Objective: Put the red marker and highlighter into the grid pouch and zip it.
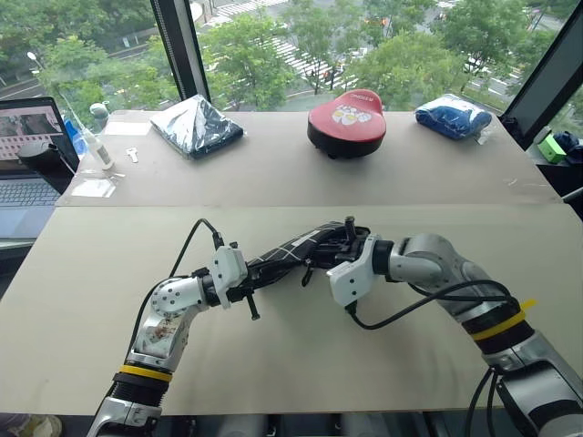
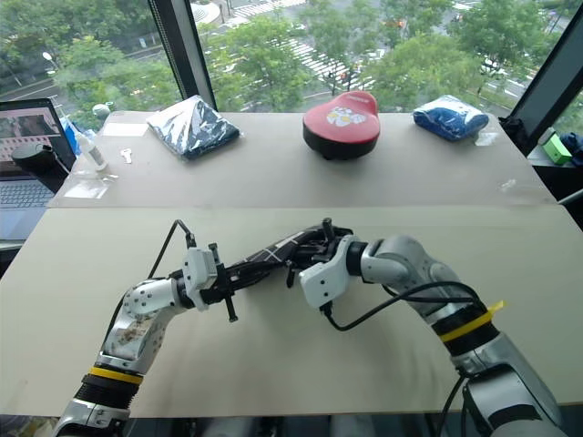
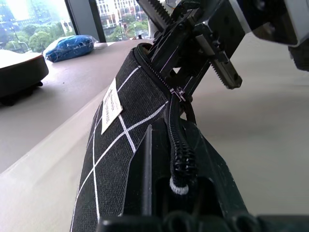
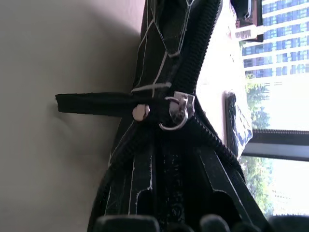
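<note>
The grid pouch (image 1: 290, 249) is held up off the table (image 1: 109, 273) between both arms, near the middle of the near board: the left gripper (image 1: 252, 282) is clamped tight on one end, while the right gripper (image 1: 344, 238) is placed at the zipper slider (image 4: 176, 109), its jaw state not readable. No red marker or highlighter is seen on the table, so loading is judged done and zipping left, the teeth past the slider still parted. Bare board lies all round; the red domed case (image 1: 347, 120) and wrapped bundles (image 1: 195, 124) sit well apart at the far edge.
</note>
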Robot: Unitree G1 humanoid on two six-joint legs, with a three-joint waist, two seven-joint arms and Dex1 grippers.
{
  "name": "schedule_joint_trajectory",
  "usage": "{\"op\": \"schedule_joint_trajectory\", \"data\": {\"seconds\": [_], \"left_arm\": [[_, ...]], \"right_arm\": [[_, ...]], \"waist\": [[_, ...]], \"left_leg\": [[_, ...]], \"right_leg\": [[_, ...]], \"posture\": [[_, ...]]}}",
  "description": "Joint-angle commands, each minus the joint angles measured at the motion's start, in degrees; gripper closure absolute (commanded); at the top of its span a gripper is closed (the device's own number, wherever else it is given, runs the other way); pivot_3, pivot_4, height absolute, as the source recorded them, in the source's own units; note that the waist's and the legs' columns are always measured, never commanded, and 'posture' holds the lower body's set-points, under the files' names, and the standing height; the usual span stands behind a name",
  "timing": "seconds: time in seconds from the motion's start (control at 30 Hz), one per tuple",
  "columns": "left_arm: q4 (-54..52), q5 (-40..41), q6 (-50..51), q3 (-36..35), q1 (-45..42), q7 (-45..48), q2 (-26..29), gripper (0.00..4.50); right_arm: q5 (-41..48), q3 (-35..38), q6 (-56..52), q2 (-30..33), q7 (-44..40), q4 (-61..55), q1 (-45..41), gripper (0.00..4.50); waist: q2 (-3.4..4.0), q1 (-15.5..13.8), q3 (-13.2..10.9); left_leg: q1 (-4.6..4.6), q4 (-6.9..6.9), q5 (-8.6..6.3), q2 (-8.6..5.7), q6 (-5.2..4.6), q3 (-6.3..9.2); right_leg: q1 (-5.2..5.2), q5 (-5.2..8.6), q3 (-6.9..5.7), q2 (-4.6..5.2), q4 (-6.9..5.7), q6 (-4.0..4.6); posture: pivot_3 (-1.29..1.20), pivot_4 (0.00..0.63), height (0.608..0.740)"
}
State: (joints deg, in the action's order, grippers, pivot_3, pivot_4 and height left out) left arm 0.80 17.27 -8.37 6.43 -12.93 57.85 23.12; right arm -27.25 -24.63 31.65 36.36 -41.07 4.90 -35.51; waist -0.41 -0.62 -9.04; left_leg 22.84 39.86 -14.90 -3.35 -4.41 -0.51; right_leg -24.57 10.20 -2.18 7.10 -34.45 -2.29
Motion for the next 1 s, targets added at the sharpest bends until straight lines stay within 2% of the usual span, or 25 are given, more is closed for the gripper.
{"op": "schedule_joint_trajectory", "data": {"seconds": [0.03, 0.13, 0.27, 0.4, 0.47, 0.57, 0.67, 0.8, 0.9, 1.0], "left_arm": [[-1.92, 0.35, -1.39, -0.44, 0.12, -0.44, -0.07, 4.5], [-1.9, 0.38, -1.53, -0.52, 0.29, -0.54, 0.05, 4.5], [-1.96, 0.37, -1.71, -0.43, 0.63, -0.62, 0.19, 4.5], [-1.65, 0.36, -1.84, -0.28, 0.43, -0.69, 0.18, 4.5], [-1.85, 0.42, -1.8, -0.23, 0.52, -0.67, 0.2, 4.5], [-2.0, 0.48, -1.69, -0.12, 0.59, -0.54, 0.29, 4.5], [-2.04, 0.6, -1.49, -0.15, 0.47, -0.46, 0.39, 4.5], [-1.87, 0.67, -1.34, -0.22, 0.16, -0.46, 0.41, 4.5], [-1.77, 0.69, -1.31, -0.15, 0.08, -0.45, 0.39, 4.5], [-1.82, 0.7, -1.12, 0.07, -0.09, -0.46, 0.24, 4.5]], "right_arm": [[2.56, 0.72, 0.96, -0.14, -0.96, 0.79, -1.11, 2.58], [2.7, 3.56, 0.6, 0.68, 0.91, 2.59, -2.58, 1.52], [4.32, 8.09, 0.89, 3.0, 3.58, 5.26, -4.32, 1.52], [12.62, 12.97, -4.73, 5.49, -0.48, 3.11, -2.02, 1.52], [20.81, 16.51, -14.54, 6.17, -4.61, -1.34, 0.31, 1.52], [42.31, 24.03, -41.97, 10.2, -13.36, -12.84, 5.9, 1.52], [56.93, 29.98, -60.76, 14.26, -16.53, -19.39, 10.66, 1.52], [66.4, 33.67, -72.95, 17.13, -17.02, -26.6, 19.3, 1.52], [70.44, 32.32, -78.49, 14.14, -12.89, -31.49, 22.92, 1.52], [67.28, 26.88, -79.76, 9.01, -6.87, -32.71, 22.64, 1.52]], "waist": [[0.0, 0.0, 0.0], [0.0, 0.05, 0.0], [0.0, 0.0, 0.0], [0.0, -0.03, 0.0], [0.0, -0.02, 0.0], [0.0, -0.21, 0.0], [0.0, -0.31, 0.0], [0.0, -0.49, 0.0], [0.0, -0.28, 0.0], [0.0, -0.24, 0.0]], "left_leg": [[0.0, 0.0, 0.0, 0.0, 0.0, 0.0], [0.0, -0.01, 0.0, 0.0, 0.0, 0.0], [0.01, -0.01, 0.0, 0.0, 0.01, 0.0], [0.02, -0.03, 0.0, 0.0, 0.0, 0.0], [0.02, -0.05, -0.01, 0.02, -0.02, 0.0], [0.05, -0.05, -0.22, 0.1, -0.36, 0.04], [0.1, -0.04, -0.32, 0.13, -0.54, 0.14], [0.06, -0.05, -0.38, 0.17, -0.59, 0.22], [0.09, -0.06, -0.39, 0.17, -0.59, 0.19], [0.09, -0.05, -0.38, 0.17, -0.58, 0.16]], "right_leg": [[0.0, 0.0, 0.0, 0.0, 0.0, 0.0], [-0.01, 0.0, 0.0, 0.0, -0.01, 0.0], [-0.04, -0.01, 0.02, 0.0, -0.04, 0.01], [-0.03, -0.01, 0.02, 0.01, 0.0, 0.01], [-0.02, -0.01, 0.02, 0.01, 0.02, 0.01], [0.0, -0.02, 0.02, 0.03, 0.04, 0.03], [0.03, -0.03, 0.01, 0.2, 0.15, 0.05], [0.18, -0.03, -0.06, 0.32, 0.35, 0.05], [0.11, -0.03, -0.04, 0.33, 0.33, 0.05], [0.09, -0.04, -0.05, 0.3, 0.28, 0.04]], "posture": [[0.0, 0.15, 0.74], [0.0, 0.15, 0.74], [0.0, 0.15, 0.74], [0.0, 0.15, 0.74], [0.0, 0.15, 0.74], [0.0, 0.15, 0.74], [0.0, 0.15, 0.74], [0.0, 0.15, 0.74], [0.0, 0.15, 0.74], [0.0, 0.15, 0.74]]}}
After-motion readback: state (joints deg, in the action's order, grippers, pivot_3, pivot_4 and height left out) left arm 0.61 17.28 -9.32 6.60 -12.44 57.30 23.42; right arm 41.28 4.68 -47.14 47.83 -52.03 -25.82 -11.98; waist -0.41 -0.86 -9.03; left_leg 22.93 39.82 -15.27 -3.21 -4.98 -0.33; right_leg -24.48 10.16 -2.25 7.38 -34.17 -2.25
